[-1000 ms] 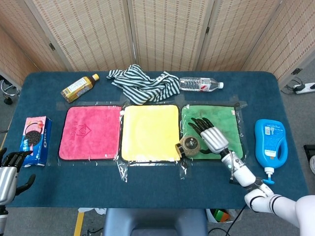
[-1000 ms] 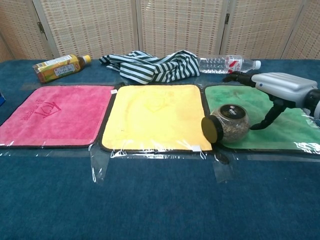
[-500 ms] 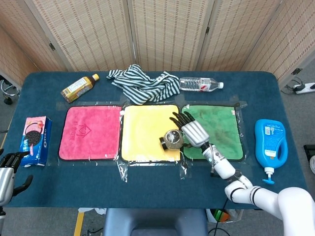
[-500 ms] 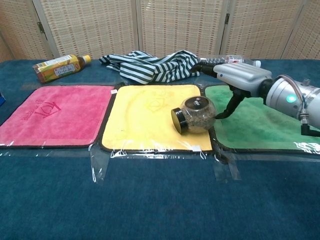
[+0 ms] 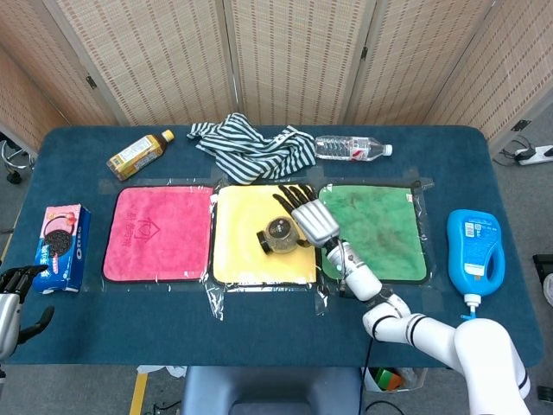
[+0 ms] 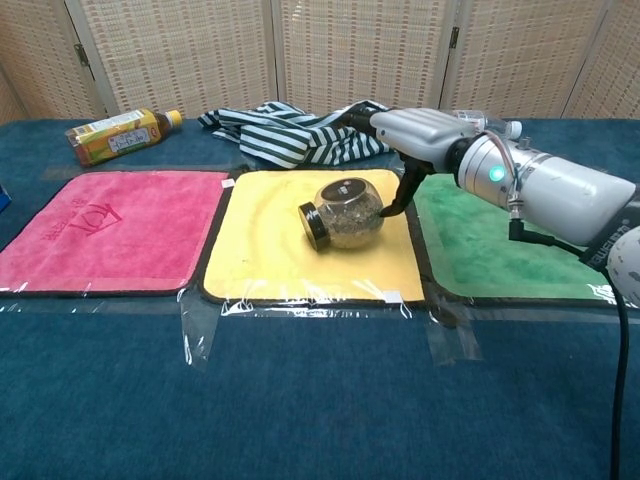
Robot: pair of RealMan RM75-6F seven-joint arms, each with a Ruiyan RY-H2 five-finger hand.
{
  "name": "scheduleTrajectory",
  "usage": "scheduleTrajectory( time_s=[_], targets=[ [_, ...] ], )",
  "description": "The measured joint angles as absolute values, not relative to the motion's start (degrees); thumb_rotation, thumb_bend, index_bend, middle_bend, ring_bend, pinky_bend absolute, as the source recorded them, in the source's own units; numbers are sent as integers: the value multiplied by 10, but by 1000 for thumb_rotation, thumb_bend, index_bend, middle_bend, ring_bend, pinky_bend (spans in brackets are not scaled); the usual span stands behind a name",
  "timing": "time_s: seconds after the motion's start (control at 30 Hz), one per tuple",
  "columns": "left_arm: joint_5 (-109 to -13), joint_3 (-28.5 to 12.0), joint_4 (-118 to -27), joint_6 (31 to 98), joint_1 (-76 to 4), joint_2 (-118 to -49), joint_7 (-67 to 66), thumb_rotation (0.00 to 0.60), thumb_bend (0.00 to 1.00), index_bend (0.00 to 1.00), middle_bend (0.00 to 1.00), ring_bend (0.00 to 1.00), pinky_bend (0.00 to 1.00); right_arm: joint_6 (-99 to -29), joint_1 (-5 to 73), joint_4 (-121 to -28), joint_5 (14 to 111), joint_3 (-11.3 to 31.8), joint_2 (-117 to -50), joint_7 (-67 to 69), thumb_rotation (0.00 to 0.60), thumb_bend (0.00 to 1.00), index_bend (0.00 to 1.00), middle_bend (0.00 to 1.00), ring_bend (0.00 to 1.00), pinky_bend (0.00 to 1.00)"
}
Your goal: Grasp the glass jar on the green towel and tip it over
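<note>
The glass jar [image 5: 281,235] lies on its side on the yellow towel [image 5: 251,259], toward the towel's 3 o'clock edge, its dark lid [image 6: 313,226] facing 8 o'clock in the chest view. My right hand [image 5: 307,218] sits over the jar at about 2 o'clock from it, fingers [image 5: 292,192] stretched flat and apart, the thumb [image 6: 398,196] dropping down to the jar's rounded side; it grips nothing, only touches the glass there. The green towel [image 5: 384,233] lies bare at 3 o'clock of the jar, with my forearm crossing its near-left corner.

My left hand [image 5: 19,290] shows low at the table's 8 o'clock edge, partly cut off, its fingers curled loosely with nothing in them.

A pink towel [image 5: 157,233] lies at 9 o'clock of the yellow one. Along the far side are a tea bottle [image 5: 138,154], a striped cloth [image 5: 251,149] and a water bottle [image 5: 350,148]. A cookie box [image 5: 62,245] lies at the left end, a blue detergent bottle [image 5: 473,251] at the right.
</note>
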State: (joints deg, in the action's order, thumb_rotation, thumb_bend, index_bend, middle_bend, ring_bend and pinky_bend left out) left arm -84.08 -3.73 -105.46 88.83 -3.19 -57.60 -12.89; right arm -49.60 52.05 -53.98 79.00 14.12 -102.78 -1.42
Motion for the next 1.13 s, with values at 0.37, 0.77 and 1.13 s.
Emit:
scheduleTrajectory(
  time_s=[0.37,0.77,1.13],
  targets=[
    [-848,-43,-1053,878,-46,-581,-127,600,329,239,296,249,111,-557,448,-674,796,112,-899,-18,600,94,0,0,0,0],
    [-837,-54,-1049,861,-63,-597,-135,600,328,239,296,249,111,-697,275,-834,800,45,-682,-11,600,94,0,0,27,0],
    [-829,-57,-1052,848,-76,-612,-149,600,328,239,296,249,111,-832,131,-853,813,2,-622,72,600,94,0,0,29,0]
  ],
)
